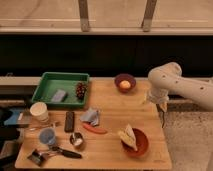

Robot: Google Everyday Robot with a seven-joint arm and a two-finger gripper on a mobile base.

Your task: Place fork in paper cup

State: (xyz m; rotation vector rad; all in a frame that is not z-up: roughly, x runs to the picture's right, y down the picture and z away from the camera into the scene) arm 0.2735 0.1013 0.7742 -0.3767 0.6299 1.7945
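Note:
The paper cup (39,111) is cream-white and stands upright near the table's left edge, in front of the green tray. The fork (42,127) is a thin silvery utensil lying flat just in front of the cup, left of the black remote (69,121). My gripper (155,100) hangs below the white arm (172,82) over the table's right edge, far from both the fork and the cup. Nothing shows in it.
A green tray (45,92) at the back left holds a grey item and a dark cluster. Also on the table are a dark bowl (125,82) with a yellow ball, a red bowl (140,145), a grey cloth (91,116), an orange-red item (95,129), a blue cup (47,136), a metal cup (76,139) and a black-handled utensil (62,151).

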